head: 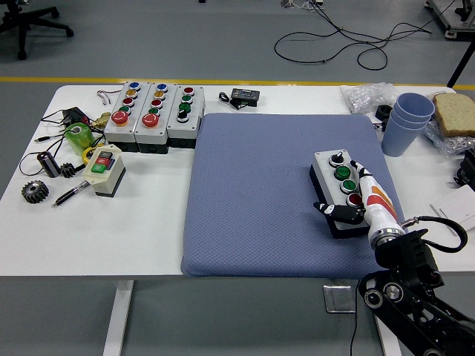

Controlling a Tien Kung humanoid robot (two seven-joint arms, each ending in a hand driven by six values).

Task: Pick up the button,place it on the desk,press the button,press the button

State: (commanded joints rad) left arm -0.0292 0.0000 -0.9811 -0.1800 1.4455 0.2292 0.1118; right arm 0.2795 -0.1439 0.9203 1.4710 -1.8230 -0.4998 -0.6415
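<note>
Currently right hand (355, 202) is open at the button box (340, 191) on the blue mat (252, 200)

Blue mat (260, 193) mostly bare: wide free room left and centre. Button box (343, 191) w/ right hand (355, 202) blocks the right side. Cups (406, 122) crowd far-right corner; control boxes (154, 115) line far-left of surface (111, 230).

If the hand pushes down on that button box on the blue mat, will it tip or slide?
Probably neither. The button box looks like a rigid, squat case lying flat, so a downward press should not tip it. The textured mat likely grips its base. The right hand rests along its right side, which may also steady it.
</note>
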